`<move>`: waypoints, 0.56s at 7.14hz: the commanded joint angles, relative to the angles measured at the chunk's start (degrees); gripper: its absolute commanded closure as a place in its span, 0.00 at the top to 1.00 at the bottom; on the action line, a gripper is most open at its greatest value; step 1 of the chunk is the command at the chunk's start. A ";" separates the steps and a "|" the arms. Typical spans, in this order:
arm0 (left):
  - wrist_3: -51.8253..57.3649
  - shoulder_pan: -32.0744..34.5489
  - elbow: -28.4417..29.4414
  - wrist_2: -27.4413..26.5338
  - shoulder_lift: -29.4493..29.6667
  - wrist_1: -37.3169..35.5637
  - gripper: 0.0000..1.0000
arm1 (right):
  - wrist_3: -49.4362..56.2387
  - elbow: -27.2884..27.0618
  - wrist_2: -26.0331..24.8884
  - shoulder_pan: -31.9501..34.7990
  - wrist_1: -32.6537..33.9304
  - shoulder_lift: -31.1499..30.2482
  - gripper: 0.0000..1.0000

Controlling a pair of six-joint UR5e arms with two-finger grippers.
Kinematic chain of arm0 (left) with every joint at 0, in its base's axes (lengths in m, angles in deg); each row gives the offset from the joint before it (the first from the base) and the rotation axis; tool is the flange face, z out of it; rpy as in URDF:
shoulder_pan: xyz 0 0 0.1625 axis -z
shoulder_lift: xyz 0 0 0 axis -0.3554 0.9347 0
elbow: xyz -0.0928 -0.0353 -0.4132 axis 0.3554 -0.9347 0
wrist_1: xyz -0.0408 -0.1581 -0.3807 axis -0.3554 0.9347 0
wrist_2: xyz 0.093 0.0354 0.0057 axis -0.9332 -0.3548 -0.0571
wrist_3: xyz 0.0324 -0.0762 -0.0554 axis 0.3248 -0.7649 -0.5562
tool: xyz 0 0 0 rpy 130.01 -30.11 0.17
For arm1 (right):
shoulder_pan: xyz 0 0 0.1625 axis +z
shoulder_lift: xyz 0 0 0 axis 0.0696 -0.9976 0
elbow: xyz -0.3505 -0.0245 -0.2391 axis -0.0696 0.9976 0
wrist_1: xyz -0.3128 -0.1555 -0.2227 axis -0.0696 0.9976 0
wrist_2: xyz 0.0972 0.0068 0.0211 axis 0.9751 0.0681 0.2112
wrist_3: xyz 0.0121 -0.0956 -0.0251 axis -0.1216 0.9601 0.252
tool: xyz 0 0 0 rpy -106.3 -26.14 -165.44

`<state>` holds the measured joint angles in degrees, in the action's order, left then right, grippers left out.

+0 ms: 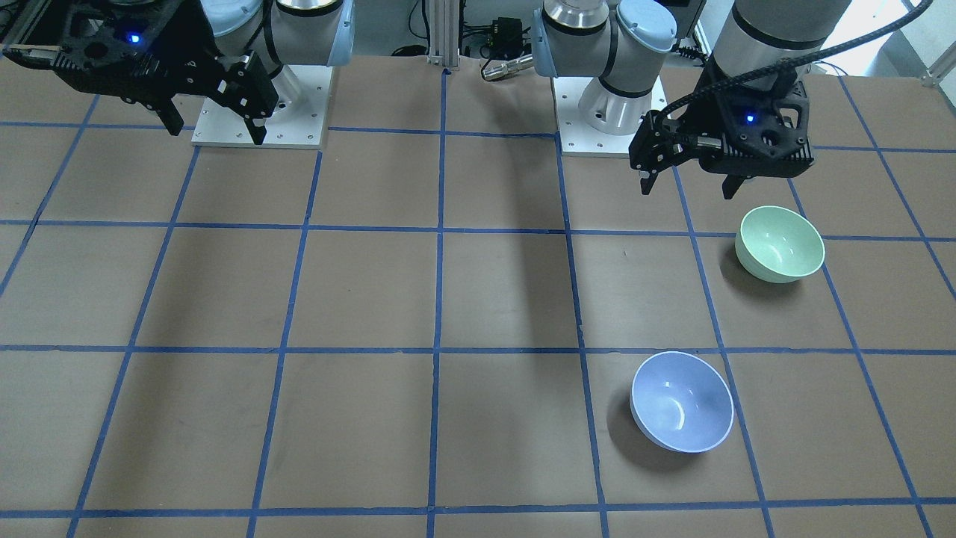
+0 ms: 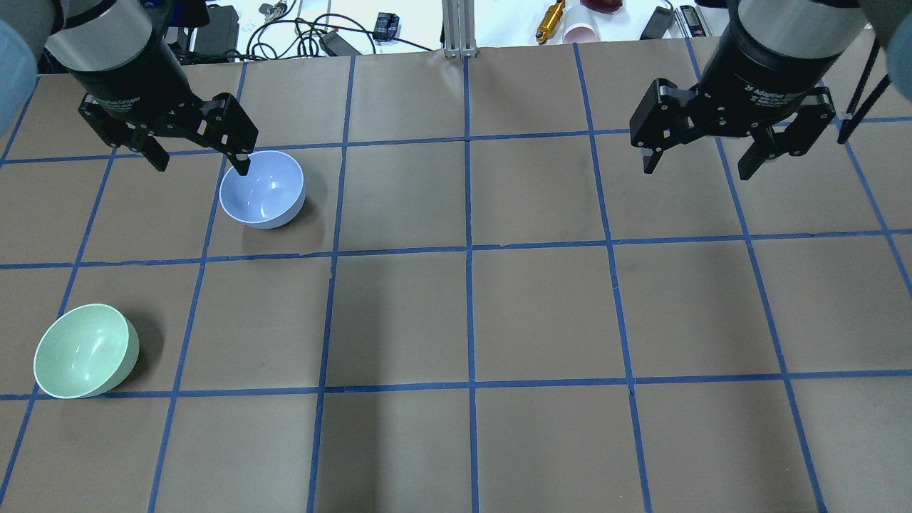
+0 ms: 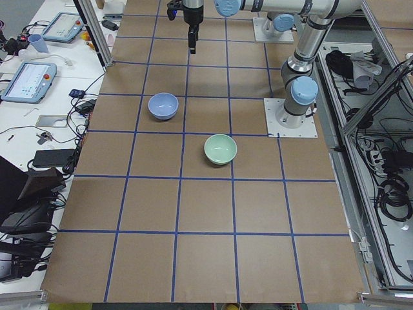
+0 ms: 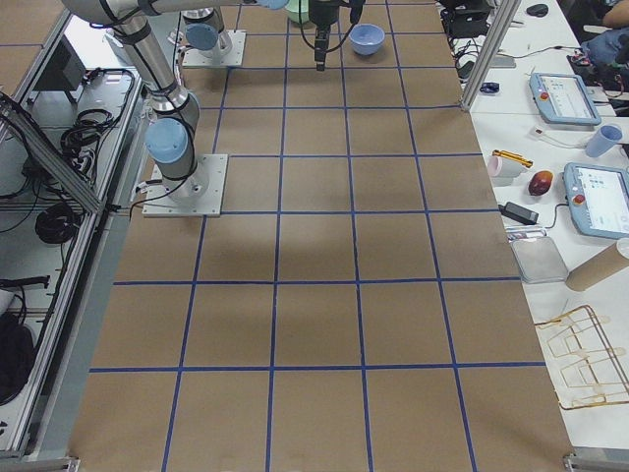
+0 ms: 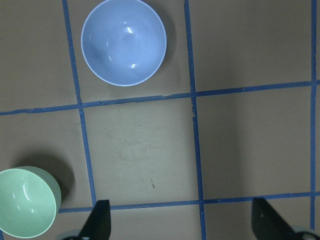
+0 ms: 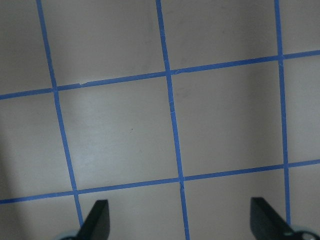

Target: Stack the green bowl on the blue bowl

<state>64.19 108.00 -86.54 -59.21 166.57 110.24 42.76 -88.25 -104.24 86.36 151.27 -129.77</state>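
The mint-green bowl (image 2: 85, 350) stands upright on the table at the near left; it also shows in the front view (image 1: 780, 244) and the left wrist view (image 5: 25, 202). The periwinkle-blue bowl (image 2: 262, 189) stands upright farther out and a little to its right, also seen in the front view (image 1: 681, 402) and the left wrist view (image 5: 124, 42). My left gripper (image 2: 201, 162) is open and empty, raised above the table, apart from both bowls; it also shows in the front view (image 1: 688, 188). My right gripper (image 2: 697, 169) is open and empty, high over bare table on the right side.
The table (image 2: 470, 313) is brown with a blue tape grid. The arm bases (image 1: 261, 112) stand on white plates at the robot's edge. Cables and small items (image 2: 320, 32) lie beyond the far edge. Tablets and tools (image 4: 590, 197) sit on a side bench.
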 commanded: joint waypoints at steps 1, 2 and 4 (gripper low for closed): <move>0.00 -0.26 -0.94 -0.09 -0.08 0.11 1.00 | 0.00 0.01 0.00 0.00 0.00 0.00 1.00; 0.09 -1.04 -2.61 -0.09 -0.34 0.02 1.00 | 0.00 0.01 0.00 0.00 0.00 0.00 1.00; 3.22 -3.84 -3.24 -0.44 -0.35 -0.07 1.00 | 0.00 0.01 0.00 0.00 0.00 0.00 1.00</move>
<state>65.03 106.06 -89.18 -59.38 166.26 110.22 42.76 -88.24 -104.24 86.36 151.27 -129.77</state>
